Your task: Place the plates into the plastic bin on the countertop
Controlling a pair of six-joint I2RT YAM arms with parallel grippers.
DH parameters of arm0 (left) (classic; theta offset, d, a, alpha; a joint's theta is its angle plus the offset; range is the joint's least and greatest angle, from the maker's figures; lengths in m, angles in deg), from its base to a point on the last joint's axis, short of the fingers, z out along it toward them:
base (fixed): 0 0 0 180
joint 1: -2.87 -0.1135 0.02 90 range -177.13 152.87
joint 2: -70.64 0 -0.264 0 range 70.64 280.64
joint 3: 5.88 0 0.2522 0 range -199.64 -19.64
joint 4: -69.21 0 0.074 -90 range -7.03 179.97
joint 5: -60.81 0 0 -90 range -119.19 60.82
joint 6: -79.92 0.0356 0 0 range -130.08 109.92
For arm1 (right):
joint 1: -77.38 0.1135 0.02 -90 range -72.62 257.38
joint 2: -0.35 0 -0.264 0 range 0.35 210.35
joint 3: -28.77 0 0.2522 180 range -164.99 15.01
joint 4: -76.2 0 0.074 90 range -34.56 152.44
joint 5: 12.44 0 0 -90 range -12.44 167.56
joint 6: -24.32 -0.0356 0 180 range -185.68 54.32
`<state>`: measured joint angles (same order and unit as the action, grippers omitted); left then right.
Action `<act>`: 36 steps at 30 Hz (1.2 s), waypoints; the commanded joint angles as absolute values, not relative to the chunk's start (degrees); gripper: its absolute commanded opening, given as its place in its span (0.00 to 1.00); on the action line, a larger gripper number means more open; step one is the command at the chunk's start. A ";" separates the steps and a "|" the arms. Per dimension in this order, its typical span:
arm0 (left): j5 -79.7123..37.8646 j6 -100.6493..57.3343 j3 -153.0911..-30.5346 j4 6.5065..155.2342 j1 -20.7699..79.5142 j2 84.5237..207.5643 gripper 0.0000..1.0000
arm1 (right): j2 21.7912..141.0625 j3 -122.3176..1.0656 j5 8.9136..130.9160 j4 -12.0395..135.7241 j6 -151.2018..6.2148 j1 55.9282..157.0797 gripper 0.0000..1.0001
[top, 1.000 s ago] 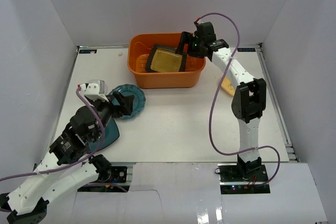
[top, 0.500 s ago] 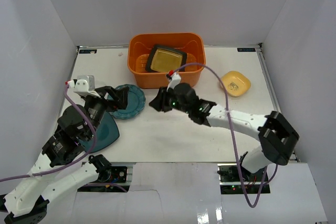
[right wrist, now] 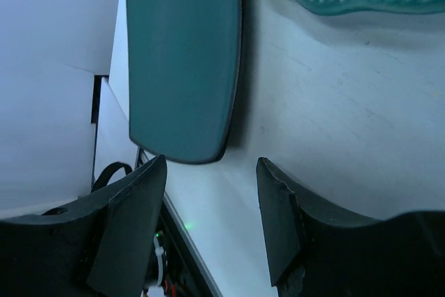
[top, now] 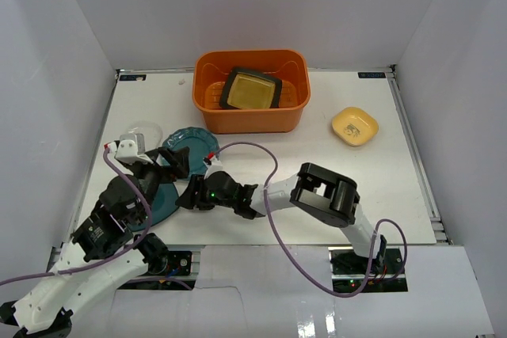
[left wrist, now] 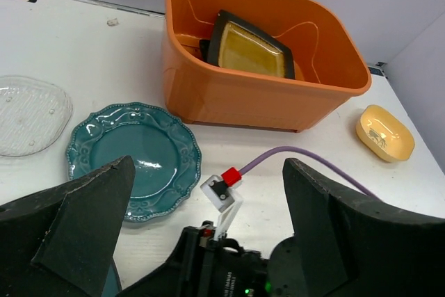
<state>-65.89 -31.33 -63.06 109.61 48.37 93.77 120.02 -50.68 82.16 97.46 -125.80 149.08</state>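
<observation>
Over at the left the clear plate [top: 142, 131] lies flat on the tabletop [top: 261, 164]. Just beside it the left pincer [left wrist: 208, 168] hangs with its jaws spread wide and nothing in them, facing the round teal plate [left wrist: 133, 154]. Nearer the arms' bases the dark teal plate [right wrist: 184, 60] lies partly under the left arm. The right pincer [right wrist: 210, 165] sits low just short of its edge, jaws partly apart and empty. To my eye this is the reach for the next plate. That plate lies flat, so one finger will have to slip under its rim before closing, and with both arms crowded into one corner the left arm had better hold clear. Then comes the carry across to the orange bin [top: 251, 120] at the back, where the gold-centred plate [top: 252, 89] already rests tilted. Far right, the yellow plate [top: 354, 125] sits alone, well apart from the rest. A second ago the right arm was up at the bin's right side by that gold-centred plate. Half a second ago it was crossing mid-tabletop, and now it is stretched far left. The yellow plate, then half hidden behind it, shows fully, and the left wrist has shifted off the clear plate.
</observation>
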 commanded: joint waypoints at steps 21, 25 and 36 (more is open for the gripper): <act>-65.66 -31.17 -60.78 107.67 47.08 92.87 0.98 | 131.05 -57.08 82.73 101.20 -134.95 149.44 0.08; -65.48 -31.08 -60.78 107.58 46.82 92.96 0.98 | 124.20 -49.10 84.58 102.77 -130.55 151.03 0.08; -68.21 -29.68 -71.82 109.16 46.64 91.99 0.98 | 89.41 -31.58 89.51 102.09 -116.84 147.88 0.08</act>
<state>-67.18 -30.48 -65.25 109.67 46.86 92.46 99.83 -31.25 86.29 95.76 -122.21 150.65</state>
